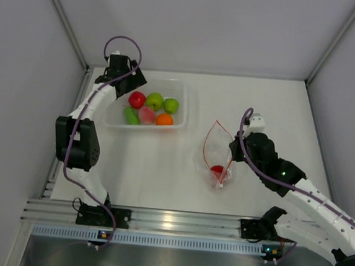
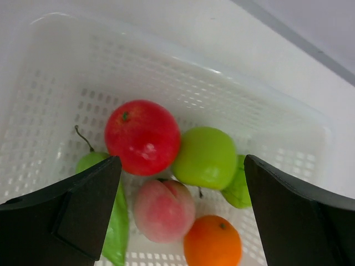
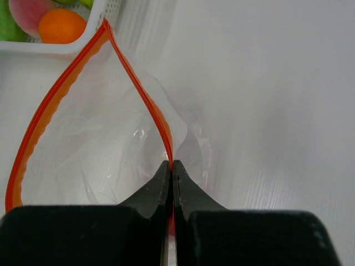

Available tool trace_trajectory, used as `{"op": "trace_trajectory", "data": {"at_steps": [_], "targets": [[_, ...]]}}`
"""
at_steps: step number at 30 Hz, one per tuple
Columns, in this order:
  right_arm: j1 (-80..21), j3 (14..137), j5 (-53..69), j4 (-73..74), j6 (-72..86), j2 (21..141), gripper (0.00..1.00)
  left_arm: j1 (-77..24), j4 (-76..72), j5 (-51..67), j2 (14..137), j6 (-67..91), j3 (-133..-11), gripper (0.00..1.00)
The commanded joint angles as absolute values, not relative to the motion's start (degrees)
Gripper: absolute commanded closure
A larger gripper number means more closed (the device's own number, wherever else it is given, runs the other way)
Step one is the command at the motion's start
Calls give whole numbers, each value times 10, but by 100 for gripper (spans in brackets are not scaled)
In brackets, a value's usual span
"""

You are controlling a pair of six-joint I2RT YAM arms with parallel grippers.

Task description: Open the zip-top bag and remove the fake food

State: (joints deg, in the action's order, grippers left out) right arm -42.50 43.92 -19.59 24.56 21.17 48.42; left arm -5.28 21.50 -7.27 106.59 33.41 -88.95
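The zip-top bag [image 1: 215, 150] lies at mid-right of the table, its orange-red zipper strip [image 3: 47, 111] gaping in a wide loop. One red piece of fake food [image 1: 217, 170] still sits inside at the bag's bottom. My right gripper [image 3: 172, 164] is shut on the strip's right side, holding the mouth up. Several pieces of fake food lie in the tub: a red apple [image 2: 142, 137], a green apple [image 2: 205, 157], a pink peach [image 2: 164, 209] and an orange [image 2: 213, 243]. My left gripper [image 2: 182, 160] hangs wide open just above them, holding nothing.
The white perforated tub [image 1: 182, 111] stands at the back left of the table. Grey enclosure walls close in on both sides and behind. An aluminium rail [image 1: 170, 220] with both arm bases runs along the near edge.
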Motion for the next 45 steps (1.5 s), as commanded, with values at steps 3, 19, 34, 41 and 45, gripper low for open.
{"op": "trace_trajectory", "data": {"at_steps": [3, 19, 34, 41, 45], "targets": [[-423, 466, -165, 236, 250, 475, 100, -73, 206, 99, 924, 352, -903, 3], [-424, 425, -180, 217, 304, 441, 100, -611, 91, -185, 735, 404, -736, 48], [-423, 402, -196, 225, 333, 389, 100, -742, 90, -418, 891, 447, -749, 85], [-423, 395, -209, 233, 334, 378, 100, -743, 107, -389, 974, 453, -779, 86], [-423, 395, -222, 243, 331, 378, 100, -743, 114, -356, 1010, 470, -779, 85]]}}
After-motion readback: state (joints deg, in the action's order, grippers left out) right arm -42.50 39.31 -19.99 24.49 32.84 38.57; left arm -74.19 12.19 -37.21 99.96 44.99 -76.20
